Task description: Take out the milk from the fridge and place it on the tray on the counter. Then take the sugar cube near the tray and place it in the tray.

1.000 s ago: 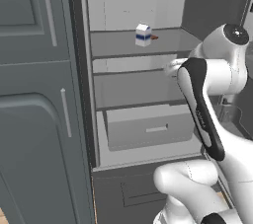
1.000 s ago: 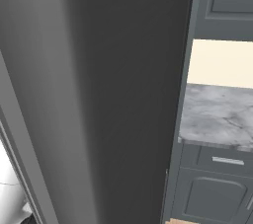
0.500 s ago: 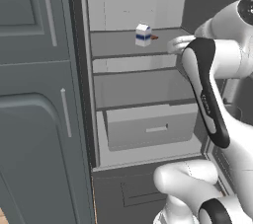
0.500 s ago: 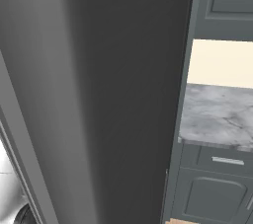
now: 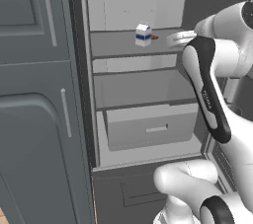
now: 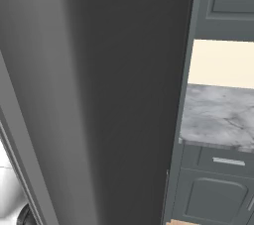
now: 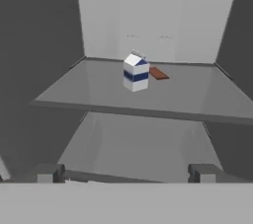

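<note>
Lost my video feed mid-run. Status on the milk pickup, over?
Gripper open, empty, facing the top shelf. Milk upright on that shelf in the fridge, untouched. Small brown item lies just behind the carton; approach path clear.

Milk (image 5: 143, 35): small white carton, blue band, gabled top; stood upright on the upper shelf, well apart from the walls. Fridge (image 5: 148, 94): dark grey, door swung open, light grey interior with shelves and a shut drawer below. Counter (image 6: 218, 116): grey-white veined marble over dark cabinets.
</note>
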